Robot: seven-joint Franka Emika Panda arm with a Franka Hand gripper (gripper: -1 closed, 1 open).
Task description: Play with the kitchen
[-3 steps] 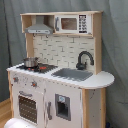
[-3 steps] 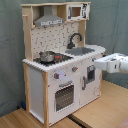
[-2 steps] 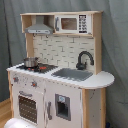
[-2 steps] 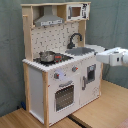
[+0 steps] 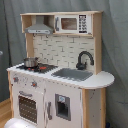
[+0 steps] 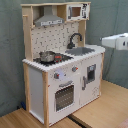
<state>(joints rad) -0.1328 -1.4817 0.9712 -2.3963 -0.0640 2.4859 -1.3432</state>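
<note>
Arm mostly out of frame, small parts unreadable

In the second exterior view the arm (image 6: pixel 116 41) is cut by the second exterior view's right edge (gripper still seen); the kitchen (image 5: pixel 60 75) loses its base at bottom in the first exterior view, and knobs (image 6: pixel 65 72) are too blurred for details.

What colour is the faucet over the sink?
Black: the curved black faucet beside the grey sink, clearest in the first exterior view.

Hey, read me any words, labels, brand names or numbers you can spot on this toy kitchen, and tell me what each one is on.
No text can be read anywhere in either exterior view.
Microwave: the button panel beside its door shows small marks, too blurred to read.
Stove knobs: reddish marks around them, not legible.
Oven door and grey hood: no lettering visible.
</note>
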